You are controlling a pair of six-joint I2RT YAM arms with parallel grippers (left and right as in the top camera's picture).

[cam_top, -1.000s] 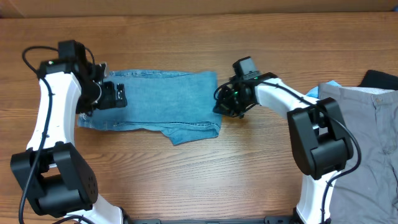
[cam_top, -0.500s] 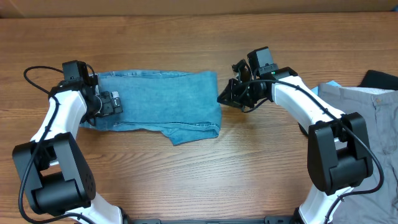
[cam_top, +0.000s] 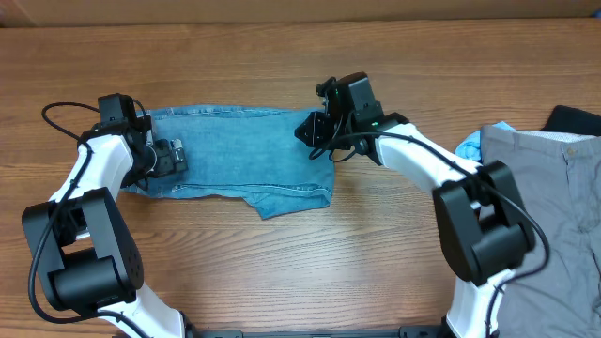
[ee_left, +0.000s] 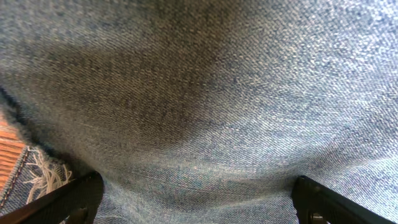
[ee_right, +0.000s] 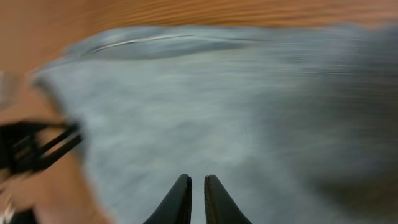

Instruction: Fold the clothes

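Note:
The clothes are light-blue jeans (cam_top: 244,155), lying folded into a flat band on the wooden table, with a flap sticking out at the lower right (cam_top: 291,199). My left gripper (cam_top: 174,158) rests at the band's left end. In the left wrist view its fingers (ee_left: 74,198) stand wide open on the denim (ee_left: 205,93), beside a frayed hem (ee_left: 43,174). My right gripper (cam_top: 310,130) hovers over the upper right corner of the jeans. In the blurred right wrist view it (ee_right: 198,183) is shut with nothing between its fingers, and the denim (ee_right: 205,112) spreads below.
Plain grey trousers (cam_top: 554,216) lie at the table's right edge, with a black garment (cam_top: 575,119) and a pale-blue one (cam_top: 470,143) tucked behind them. A black cable (cam_top: 66,117) loops off the left arm.
My right gripper has swung left and slightly back, from just off the jeans' right edge to over their upper right corner. The left arm has come down onto the denim.

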